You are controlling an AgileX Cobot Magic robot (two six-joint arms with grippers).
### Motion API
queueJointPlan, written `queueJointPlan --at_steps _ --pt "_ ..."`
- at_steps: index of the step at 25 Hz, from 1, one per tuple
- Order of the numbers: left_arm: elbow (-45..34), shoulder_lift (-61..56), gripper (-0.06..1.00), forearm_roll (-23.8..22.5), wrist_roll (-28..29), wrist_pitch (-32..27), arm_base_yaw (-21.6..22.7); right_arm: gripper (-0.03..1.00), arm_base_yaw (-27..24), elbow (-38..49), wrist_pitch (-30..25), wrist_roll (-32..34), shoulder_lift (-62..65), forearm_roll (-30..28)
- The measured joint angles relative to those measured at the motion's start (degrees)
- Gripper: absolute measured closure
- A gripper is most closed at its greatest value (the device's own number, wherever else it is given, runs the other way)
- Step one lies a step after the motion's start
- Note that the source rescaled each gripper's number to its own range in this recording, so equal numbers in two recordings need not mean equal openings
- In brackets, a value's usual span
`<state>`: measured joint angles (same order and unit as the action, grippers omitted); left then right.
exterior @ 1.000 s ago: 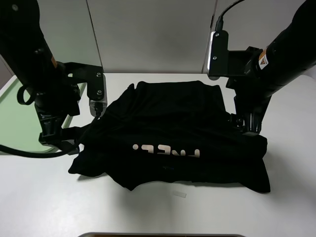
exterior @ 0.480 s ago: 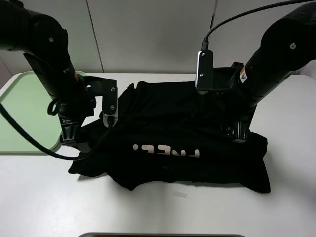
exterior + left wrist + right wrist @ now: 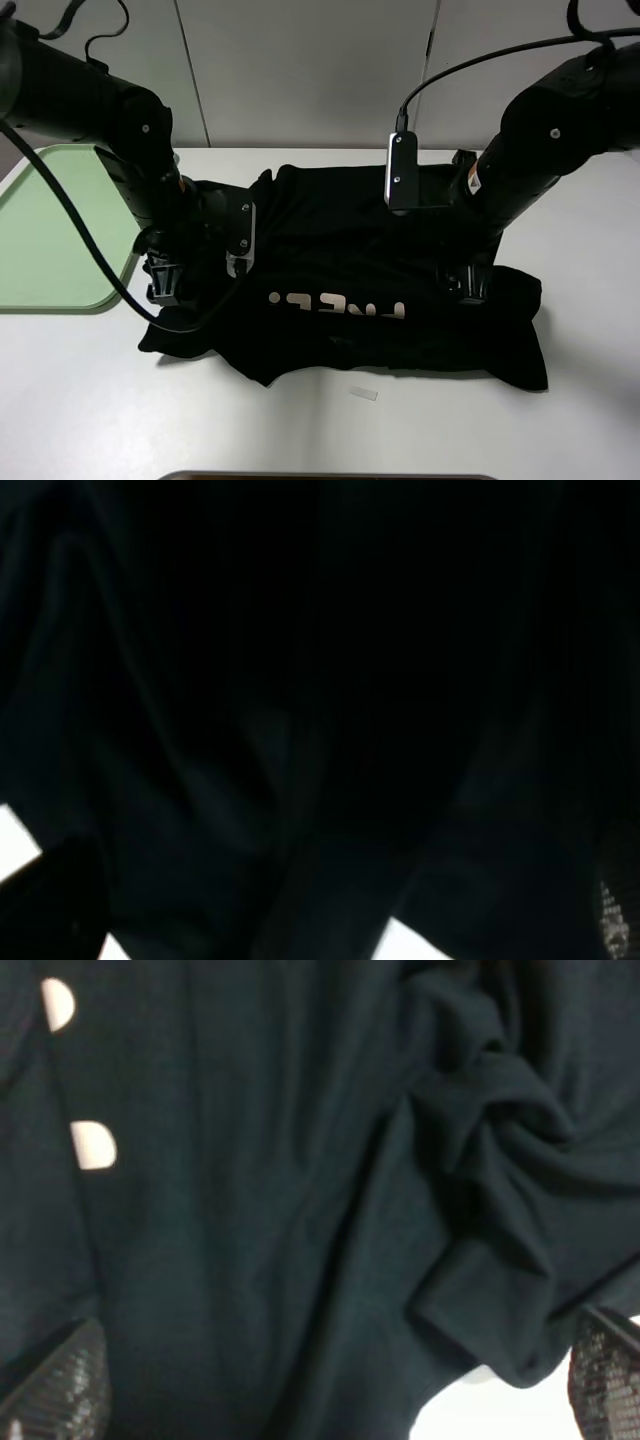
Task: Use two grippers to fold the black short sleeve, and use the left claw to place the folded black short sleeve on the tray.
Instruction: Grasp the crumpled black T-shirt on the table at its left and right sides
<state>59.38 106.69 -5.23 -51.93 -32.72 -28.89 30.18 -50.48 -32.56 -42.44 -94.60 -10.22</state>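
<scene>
Black short sleeve point(image 3: 350, 290) — rumpled, mid-table, just right of the tray point(image 3: 50, 230). Left gripper point(image 3: 165, 285), right gripper point(image 3: 478, 285): jaws spread, gripping nothing, coming down well above its left and right parts. Step: folding; next — pinch both edges.

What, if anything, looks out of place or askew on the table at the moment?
The shirt lies rumpled and lopsided, and its lettering seems partly hidden by a fold. A small pale scrap sits on the table just in front of it. Nothing looks spilled or damaged.
</scene>
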Motion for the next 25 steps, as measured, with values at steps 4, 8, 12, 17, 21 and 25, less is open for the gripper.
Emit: queueJointPlan --at_steps 4,8,12,17,21,25 --pt "0.0 0.9 -0.02 -0.1 0.0 1.6 0.0 -0.03 0.0 0.1 1.4 0.0 -2.1 -0.4" --pt "0.0 1.3 -0.02 -0.2 0.0 1.8 0.0 -0.03 0.0 0.1 3.4 0.0 -4.7 -0.7" --pt "0.0 1.6 -0.02 -0.2 0.0 2.5 0.0 -0.03 0.0 0.1 3.7 0.0 -7.2 -0.8" --pt "0.0 1.6 -0.02 -0.2 0.0 2.7 0.0 -0.03 0.0 0.1 3.9 0.0 -9.0 -0.8" --pt "0.0 1.6 -0.02 -0.2 0.0 3.1 0.0 -0.03 0.0 0.1 4.0 0.0 -10.6 -0.8" --pt "0.0 1.6 -0.02 -0.2 0.0 3.2 0.0 -0.03 0.0 0.1 4.0 0.0 -12.1 -0.8"
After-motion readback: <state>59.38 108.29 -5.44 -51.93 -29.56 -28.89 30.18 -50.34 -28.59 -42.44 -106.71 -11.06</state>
